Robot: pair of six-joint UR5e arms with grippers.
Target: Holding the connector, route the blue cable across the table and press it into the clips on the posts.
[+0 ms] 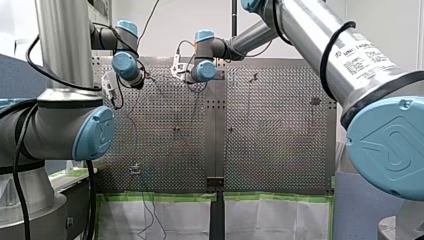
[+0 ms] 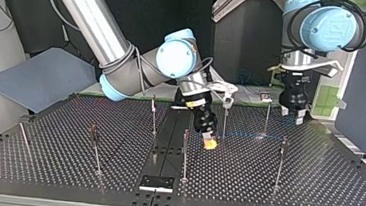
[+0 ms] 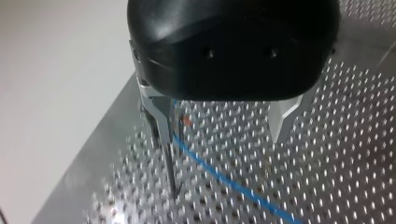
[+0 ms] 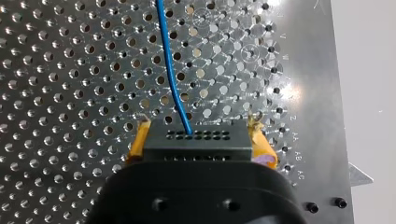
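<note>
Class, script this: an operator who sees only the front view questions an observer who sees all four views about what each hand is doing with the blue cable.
Operator: Is my right hand holding anything?
Observer: Yes. In the right wrist view its yellow pads clamp a black connector.
Operator: And my left hand?
Observer: It is open in the left wrist view. The blue cable runs between its metal fingers, beside a thin post.

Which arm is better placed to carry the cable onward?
Right: my right gripper is shut on the connector with the blue cable leaving it; my left gripper is open, gripping nothing.
</note>
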